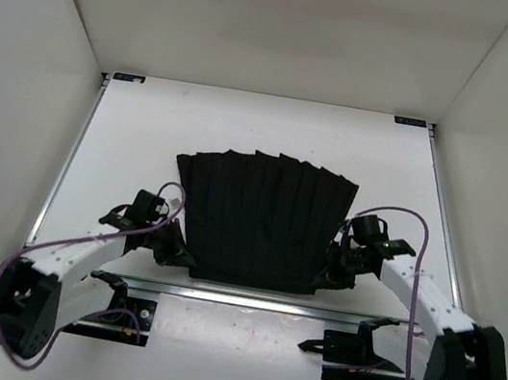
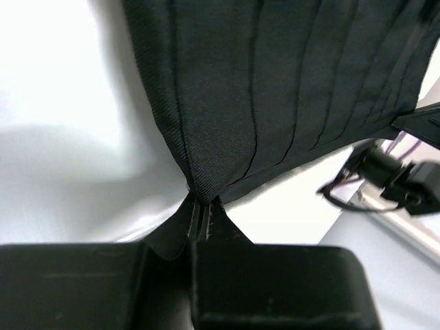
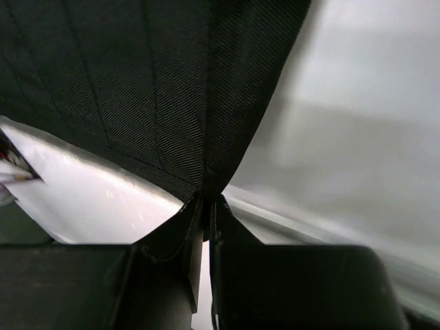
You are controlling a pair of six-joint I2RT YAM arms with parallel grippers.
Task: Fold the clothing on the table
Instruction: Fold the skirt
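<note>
The clothing [image 1: 263, 221] lies on the table [image 1: 148, 124], centred and close to the near edge. I judge it light, soft and limp: it should crease readily along its pleats and sag wherever it is unsupported. The near corners are the practical hold points. My left fingers [image 2: 214, 223] are clamped on the near-left corner and my right fingers [image 3: 221, 223] on the near-right corner. The pleats run near-to-far, and the wider end points toward the far edge.

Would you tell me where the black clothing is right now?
In the top view the clothing lies centred on the table toward its near edge, its two near corners pinched by the left gripper and the right gripper.
</note>
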